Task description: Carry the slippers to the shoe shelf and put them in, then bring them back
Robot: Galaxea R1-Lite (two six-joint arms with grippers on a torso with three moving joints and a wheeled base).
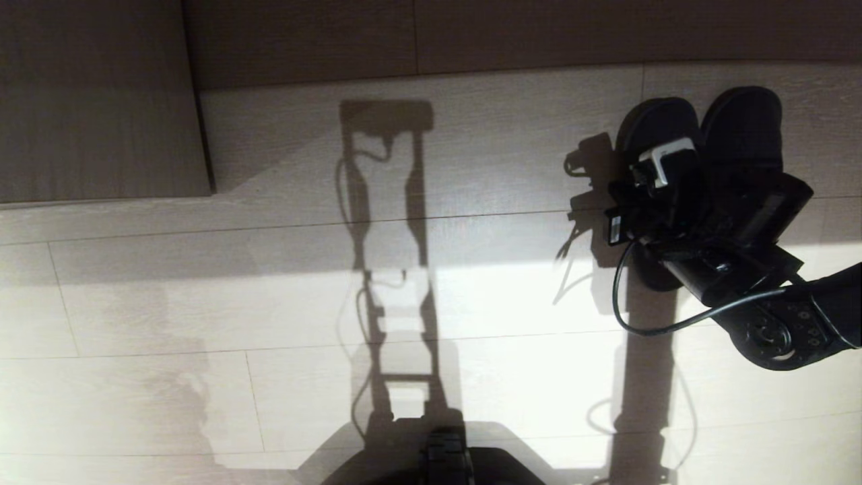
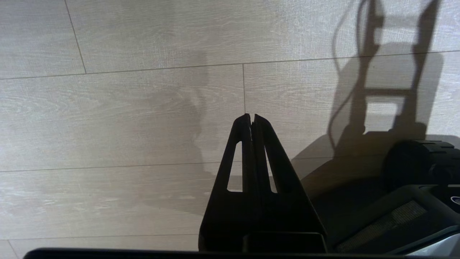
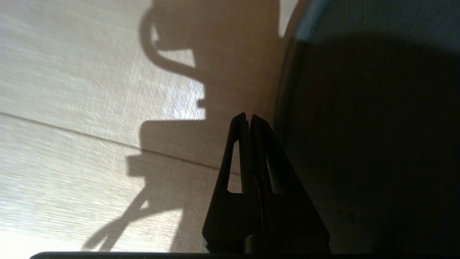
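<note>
The two slippers (image 1: pixel 741 124) lie side by side on the floor at the far right, toes pointing away from me, dark in shadow. My right arm (image 1: pixel 714 269) reaches over them from the right, and its wrist covers their near halves. In the right wrist view my right gripper (image 3: pixel 248 116) is shut with nothing between its fingers. It hangs low over the floor, just beside the rounded edge of a slipper (image 3: pixel 359 126). My left gripper (image 2: pixel 250 116) is shut and empty, parked above bare floor. No shoe shelf compartment can be made out in view.
The floor is pale wood-grain planks (image 1: pixel 202 289) with a bright patch of sunlight in the middle. A darker wood-grain panel (image 1: pixel 101 101) stands at the far left, and a dark band (image 1: pixel 471 34) runs along the far edge. My base (image 1: pixel 444 465) shows at the near edge.
</note>
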